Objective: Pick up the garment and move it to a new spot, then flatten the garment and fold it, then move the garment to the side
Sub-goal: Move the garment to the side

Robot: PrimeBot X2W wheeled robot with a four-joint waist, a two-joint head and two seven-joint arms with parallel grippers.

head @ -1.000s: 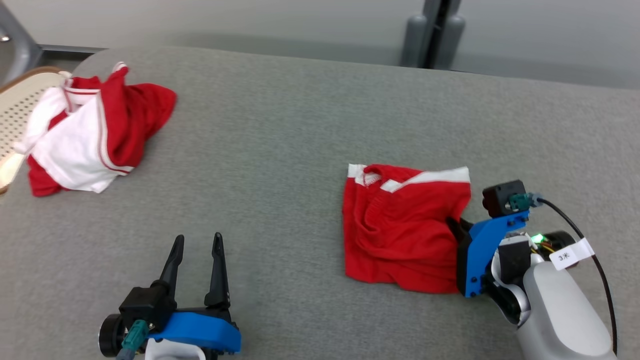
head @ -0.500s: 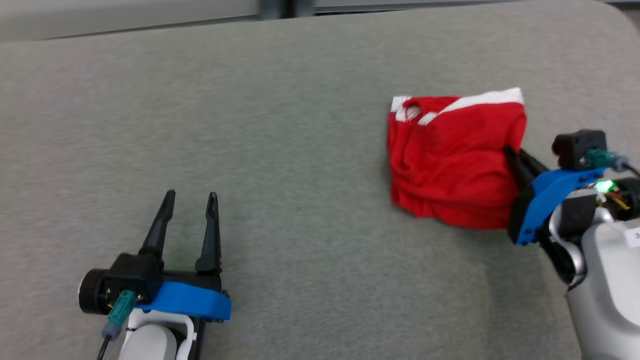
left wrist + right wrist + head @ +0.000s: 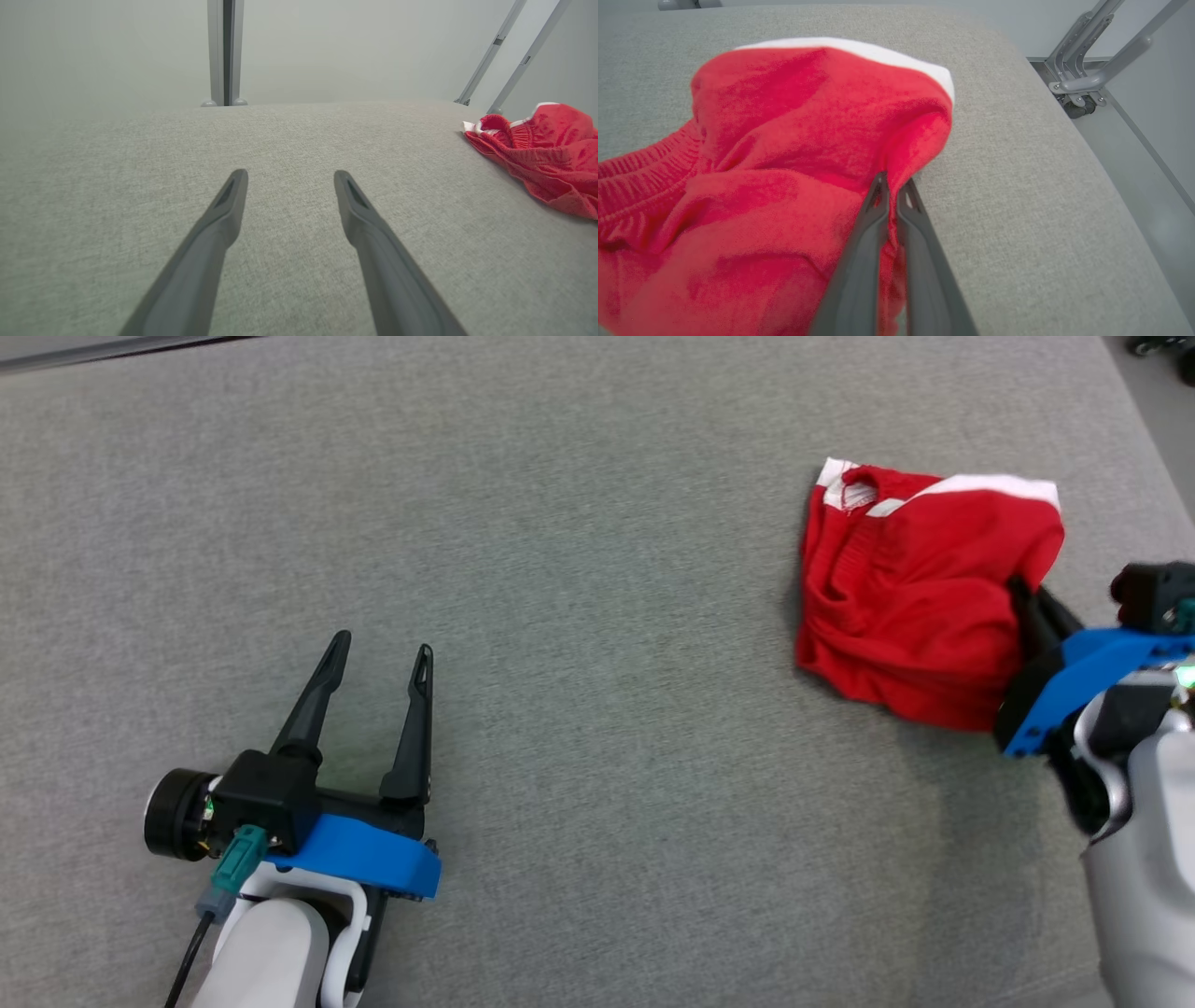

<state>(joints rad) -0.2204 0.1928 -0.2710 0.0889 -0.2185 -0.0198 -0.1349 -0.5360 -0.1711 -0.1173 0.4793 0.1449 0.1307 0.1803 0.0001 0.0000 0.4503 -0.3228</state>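
**Red garment on the right of the grey surface, pinched by the right gripper**

1. Surface (image 3: 560,523): grey woven fabric, padded, with a rounded far right corner in the right wrist view. It carries every item below except the frame, post and caster.
2. Garment (image 3: 915,579): red knit with a white band along its far edge and a ribbed elastic hem at the far left corner. It is crumpled into a rough square. It lies on the right part of the surface, near the right edge and well apart from the left gripper. One fold on its near right side stands raised.
3. Metal frame (image 3: 1087,70): pale grey tubes, slanted, standing on the floor beyond the right corner of the surface.
4. Upright post (image 3: 224,51): grey, vertical, behind the far edge of the surface in the left wrist view.
5. Right forearm (image 3: 1144,859): pale grey shell at the lower right of the head view, with a blue bracket (image 3: 1074,681) at the wrist.
6. Left gripper (image 3: 383,644): at the lower left, over bare surface. Its fingers are spread wide with nothing between them, and they point away from the robot.
7. Right gripper (image 3: 894,182): the fingers are drawn together to a narrow slit, clamping the raised fold of the garment. Red cloth shows between the tips.
8. Caster (image 3: 1076,109): small, dark, at the foot of the frame.
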